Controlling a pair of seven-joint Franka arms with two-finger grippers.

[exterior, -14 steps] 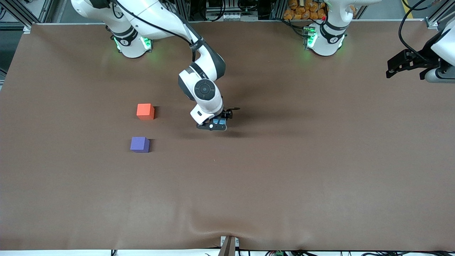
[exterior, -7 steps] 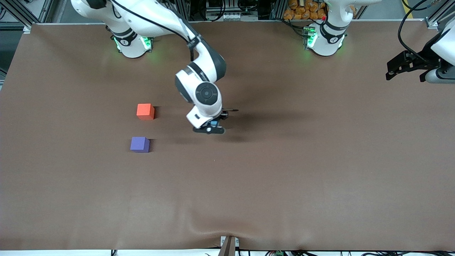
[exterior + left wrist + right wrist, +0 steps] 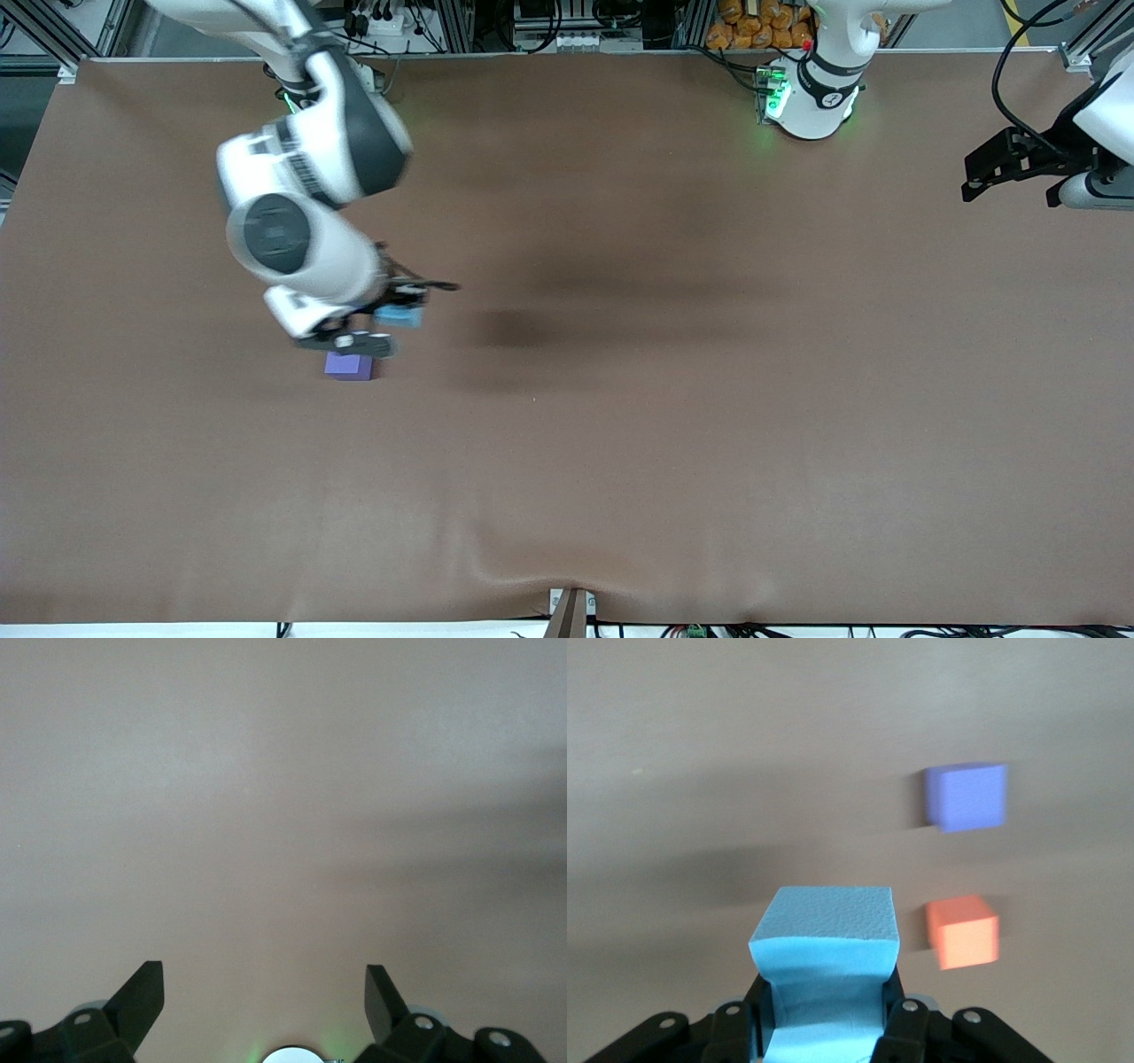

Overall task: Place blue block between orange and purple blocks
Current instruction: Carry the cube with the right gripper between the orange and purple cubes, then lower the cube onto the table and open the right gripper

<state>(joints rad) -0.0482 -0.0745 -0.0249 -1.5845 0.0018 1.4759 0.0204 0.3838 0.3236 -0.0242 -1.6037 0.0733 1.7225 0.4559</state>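
My right gripper (image 3: 381,323) is shut on the light sky-blue block (image 3: 399,315) and holds it high in the air, to one side of the purple block (image 3: 349,366). In the right wrist view the blue block (image 3: 826,970) is squeezed between the jaws, with the purple block (image 3: 967,796) and the orange block (image 3: 963,931) on the table below. In the front view the right arm hides the orange block. My left gripper (image 3: 997,168) is open and empty and waits at the left arm's end of the table; its wrist view (image 3: 264,992) shows mostly bare table.
The brown table cover (image 3: 673,416) has a raised wrinkle at its edge nearest the front camera. The left arm's base (image 3: 811,93) stands at the table's edge farthest from the front camera.
My right gripper has lifted the blue block and carried it from mid-table toward the right arm's end. The arm now hides the orange block. The left arm has not moved.
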